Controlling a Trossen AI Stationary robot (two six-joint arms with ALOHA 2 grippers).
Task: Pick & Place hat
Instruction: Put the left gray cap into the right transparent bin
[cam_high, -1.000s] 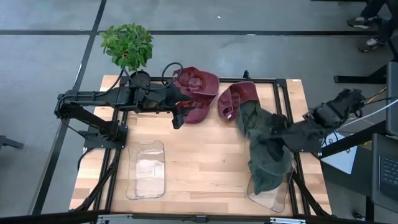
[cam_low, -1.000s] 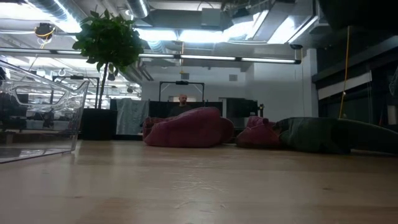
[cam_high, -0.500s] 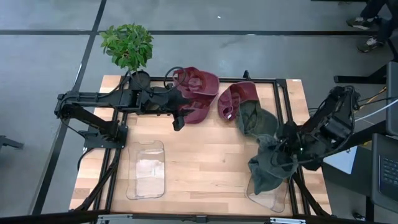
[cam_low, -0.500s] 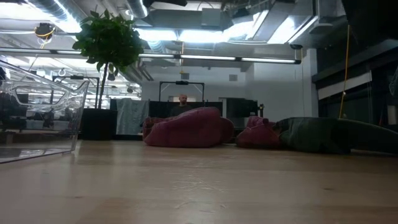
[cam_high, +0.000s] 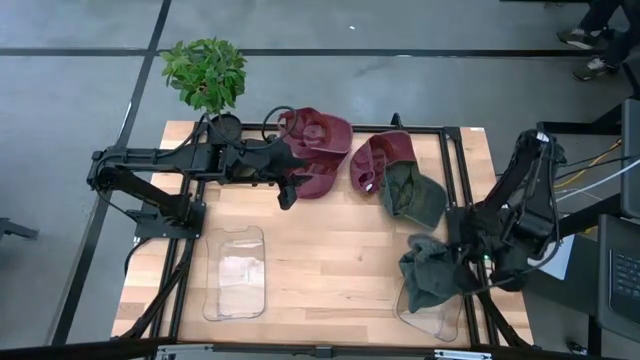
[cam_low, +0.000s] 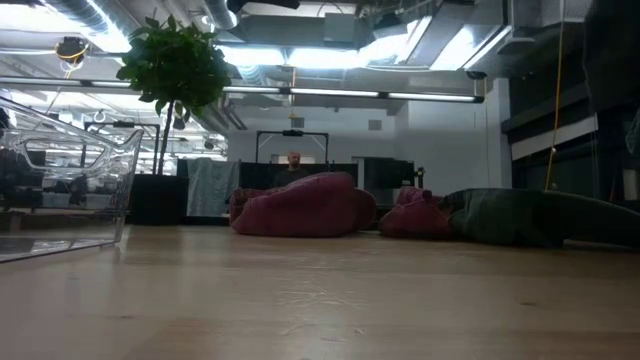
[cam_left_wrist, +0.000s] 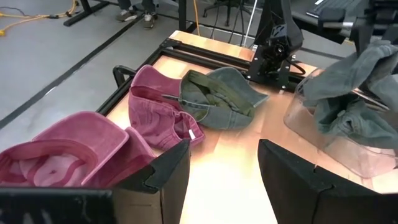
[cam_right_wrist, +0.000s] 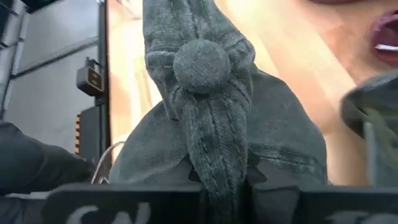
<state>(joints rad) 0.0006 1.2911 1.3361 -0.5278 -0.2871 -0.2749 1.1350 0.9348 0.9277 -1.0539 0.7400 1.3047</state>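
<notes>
My right tool (cam_high: 462, 262) is pinching a crumpled grey-green hat (cam_high: 432, 278) over the clear bin (cam_high: 447, 318); its wrist view is showing the crown button (cam_right_wrist: 200, 66). My left tool (cam_high: 287, 197) is hanging spread.

Apart from cut-off lettering on the right gripper, we find no text, label, brand, number or sign that we can read in any view, on anything near either arm's jaws.

Both arms were dark, jointed and slim, the left arm (cam_high: 170, 160) trailing looped black cables near its wrist, the right arm (cam_high: 525, 200) bulkier with thin cables alongside, and the left gripper (cam_left_wrist: 222, 163) showed two broad, angular black fingers (cam_left_wrist: 166, 171).
</notes>
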